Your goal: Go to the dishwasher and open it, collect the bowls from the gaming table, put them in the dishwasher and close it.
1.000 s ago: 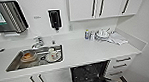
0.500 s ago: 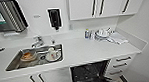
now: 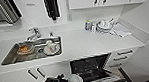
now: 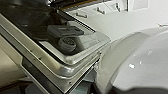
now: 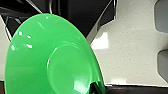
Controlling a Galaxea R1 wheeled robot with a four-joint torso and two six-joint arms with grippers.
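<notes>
White counter [image 3: 90, 43], dishwasher [image 3: 91, 68] gaping open

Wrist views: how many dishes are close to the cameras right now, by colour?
Green bowl: 1
White dish: 1
Total: 2
</notes>
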